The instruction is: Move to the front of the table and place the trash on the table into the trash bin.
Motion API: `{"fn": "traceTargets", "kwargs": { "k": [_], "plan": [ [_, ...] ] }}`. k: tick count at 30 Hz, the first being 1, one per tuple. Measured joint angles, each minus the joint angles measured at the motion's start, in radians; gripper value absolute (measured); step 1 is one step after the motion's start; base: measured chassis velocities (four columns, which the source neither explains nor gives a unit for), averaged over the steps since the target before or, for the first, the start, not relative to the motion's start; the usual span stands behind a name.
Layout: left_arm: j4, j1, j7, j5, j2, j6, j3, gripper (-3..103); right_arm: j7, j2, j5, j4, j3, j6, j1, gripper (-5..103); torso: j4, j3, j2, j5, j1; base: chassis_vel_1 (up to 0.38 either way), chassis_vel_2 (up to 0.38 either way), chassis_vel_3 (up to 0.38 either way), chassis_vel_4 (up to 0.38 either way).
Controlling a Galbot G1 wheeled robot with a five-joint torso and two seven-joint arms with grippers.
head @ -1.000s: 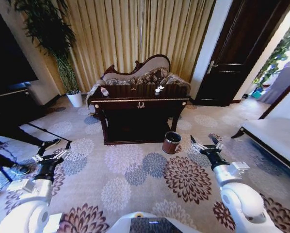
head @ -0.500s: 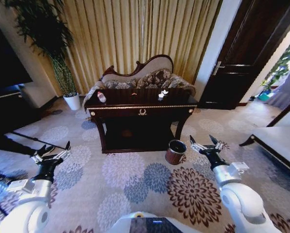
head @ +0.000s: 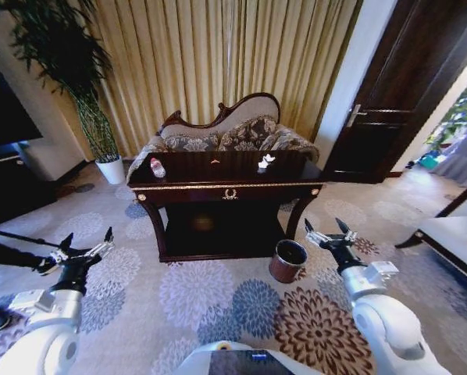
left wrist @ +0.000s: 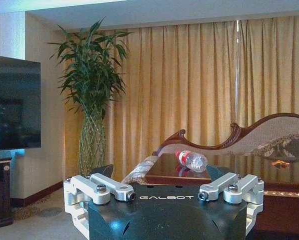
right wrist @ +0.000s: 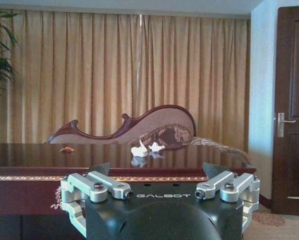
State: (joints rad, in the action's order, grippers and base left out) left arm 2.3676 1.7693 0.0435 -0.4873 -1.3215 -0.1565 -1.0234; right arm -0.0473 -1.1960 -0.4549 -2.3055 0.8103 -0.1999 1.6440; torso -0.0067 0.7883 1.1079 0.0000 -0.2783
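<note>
Trash, a crumpled white paper wad, waits on the console table, which looms nearer than a second ago as the robot closes in. Both the left gripper and right gripper hang spread and empty, the trash bin beside the right one.

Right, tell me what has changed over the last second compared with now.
The robot has driven closer to the table: the table and the trash bin beside it now sit larger and lower in the head view, a camera shift and not a move of the things. The white paper wad, the orange scrap and the bottle lie as before. The left gripper and the right gripper stay open, empty, held forward.
</note>
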Motion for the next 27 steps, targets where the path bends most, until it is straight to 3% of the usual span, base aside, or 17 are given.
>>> {"fn": "traceTargets", "kwargs": {
  "k": [6, 10, 27],
  "plan": [
    [-0.004, 0.002, 0.0, 0.0, 0.0, 0.0, -0.001, 100, 0.0, 0.001, 0.0, 0.004, -0.007, 0.0, -0.007, 100, -0.0009, 0.0, 0.0, -0.0005, 0.0, -0.249, 0.173, 0.213, -0.219],
    [-0.007, 0.007, 0.0, 0.0, 0.001, 0.001, -0.002, 100, 0.0, 0.002, 0.001, 0.01, -0.012, 0.0, -0.014, 100, 0.0, 0.0, 0.0, 0.0002, 0.0, -0.21, 0.252, 0.224, -0.254],
    [-0.017, 0.006, -0.001, 0.001, -0.001, 0.003, 0.002, 100, 0.0, 0.006, 0.003, 0.032, -0.016, 0.0, -0.022, 100, -0.0005, 0.0, 0.0, 0.0, 0.0, -0.234, 0.236, 0.23, -0.23]
  ]
}}
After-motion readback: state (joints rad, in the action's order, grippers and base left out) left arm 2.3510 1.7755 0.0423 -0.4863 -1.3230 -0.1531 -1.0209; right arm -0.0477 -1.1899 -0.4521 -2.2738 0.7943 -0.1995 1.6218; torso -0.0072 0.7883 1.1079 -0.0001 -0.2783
